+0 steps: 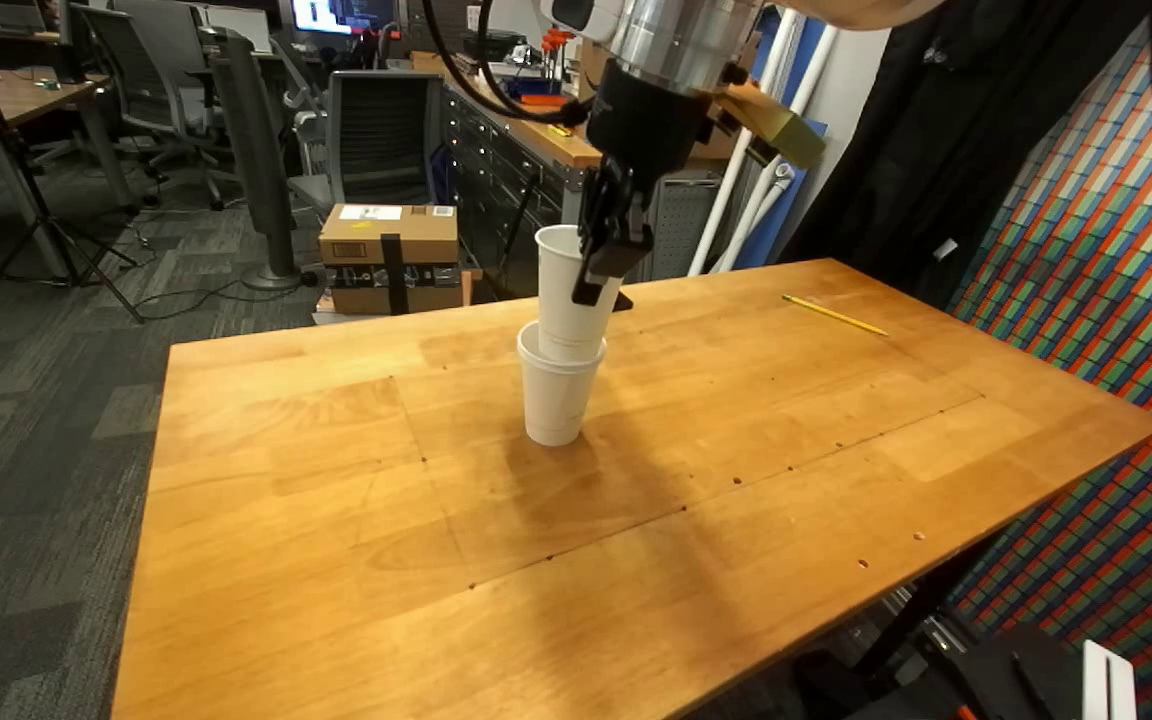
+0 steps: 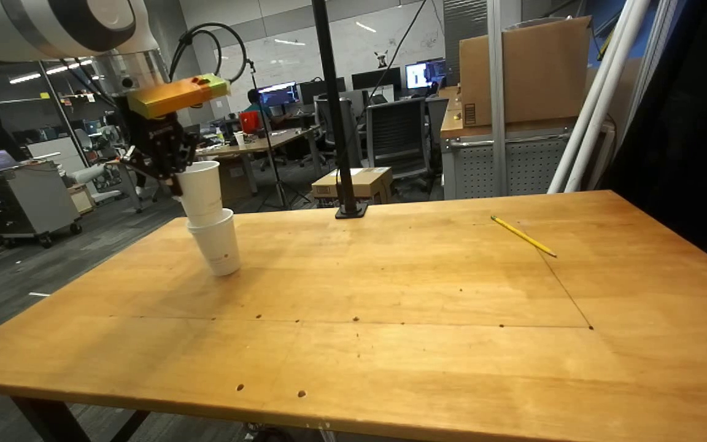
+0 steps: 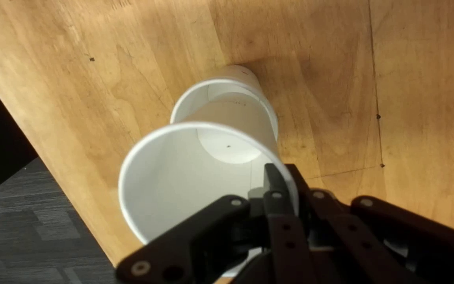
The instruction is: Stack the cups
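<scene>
Two plain white paper cups stand one above the other on the wooden table (image 1: pixel 336 520). The lower cup (image 1: pixel 556 405) (image 2: pixel 217 248) (image 3: pixel 233 74) is upright on the table in both exterior views. The base of the upper cup (image 1: pixel 564 300) (image 2: pixel 201 193) (image 3: pixel 164 181) sits a short way inside the lower cup's mouth; most of it sticks out above, slightly tilted. My gripper (image 1: pixel 604 292) (image 2: pixel 175 183) (image 3: pixel 284 171) is shut on the upper cup's wall, with one finger inside the rim and one outside. How the upper cup's base touches the lower cup is hidden.
A yellow pencil (image 1: pixel 834 314) (image 2: pixel 523 236) lies on the table, far from the cups. A black post (image 2: pixel 344 147) is fixed at a table edge in an exterior view. Cardboard boxes (image 1: pixel 391 250) stand on the floor beyond the table.
</scene>
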Controlling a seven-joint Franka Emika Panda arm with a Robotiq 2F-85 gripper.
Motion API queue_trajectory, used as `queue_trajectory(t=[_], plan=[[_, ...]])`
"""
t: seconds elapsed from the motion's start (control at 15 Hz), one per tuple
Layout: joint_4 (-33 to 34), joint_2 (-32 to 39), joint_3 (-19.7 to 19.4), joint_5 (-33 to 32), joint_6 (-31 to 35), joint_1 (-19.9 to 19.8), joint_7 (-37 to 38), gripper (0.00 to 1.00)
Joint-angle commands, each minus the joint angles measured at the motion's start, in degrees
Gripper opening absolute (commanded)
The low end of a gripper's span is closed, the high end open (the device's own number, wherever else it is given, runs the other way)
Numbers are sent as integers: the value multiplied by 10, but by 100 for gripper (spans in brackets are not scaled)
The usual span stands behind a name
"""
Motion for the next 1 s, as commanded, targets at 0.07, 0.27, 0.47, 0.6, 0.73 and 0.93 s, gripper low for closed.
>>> queue_trajectory(t=[0.07, 0.27, 0.47, 0.6, 0.73, 0.93], plan=[[-7, 6, 7, 7, 17, 0, -6, 0], [-11, 15, 11, 7, 24, 0, -6, 1], [-10, 24, 15, 9, 28, -1, 3, 30], [-11, 30, 16, 8, 32, -3, 5, 46], [-11, 34, 15, 6, 31, -6, 8, 63], [-13, 31, 12, 3, 27, -12, 11, 88]])
